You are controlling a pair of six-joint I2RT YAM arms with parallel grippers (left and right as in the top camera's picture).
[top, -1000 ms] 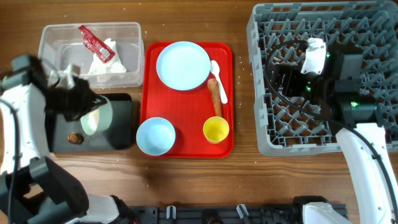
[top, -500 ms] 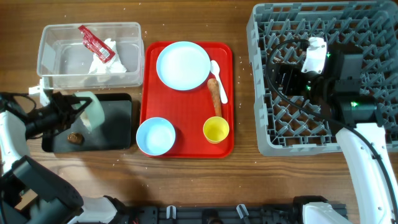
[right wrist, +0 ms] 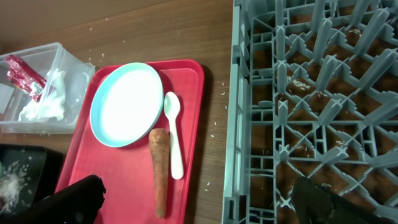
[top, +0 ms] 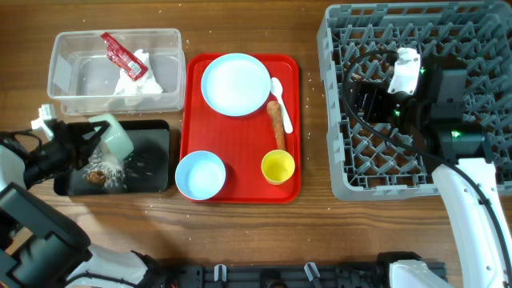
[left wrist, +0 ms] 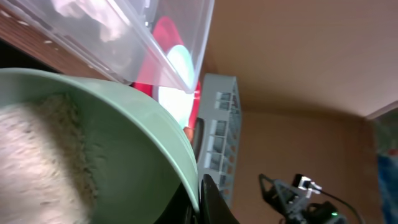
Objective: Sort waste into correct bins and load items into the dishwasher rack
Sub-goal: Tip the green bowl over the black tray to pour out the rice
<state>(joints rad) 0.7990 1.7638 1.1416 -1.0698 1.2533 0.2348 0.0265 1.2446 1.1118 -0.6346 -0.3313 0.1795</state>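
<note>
Green bowl (top: 116,138) — tipped, mouth toward black tray (top: 152,156)

Setting: robotics test bench, staged as a dish-clearing station rather than a working kitchen. Evidence: wood-grain surface (top: 240,232) carrying a grey pegged dishwasher rack (top: 332,96), a red cafeteria tray (top: 244,144), a clear plastic tub (top: 60,60) and a black tray (top: 156,152). A white-and-black left arm (top: 12,172) and right arm (top: 472,208), with exposed cabling (top: 372,54). Black mounting rail (top: 280,278) along the near edge. Plain tan wall (left wrist: 298,56) beyond, seen from the left wrist.
</note>
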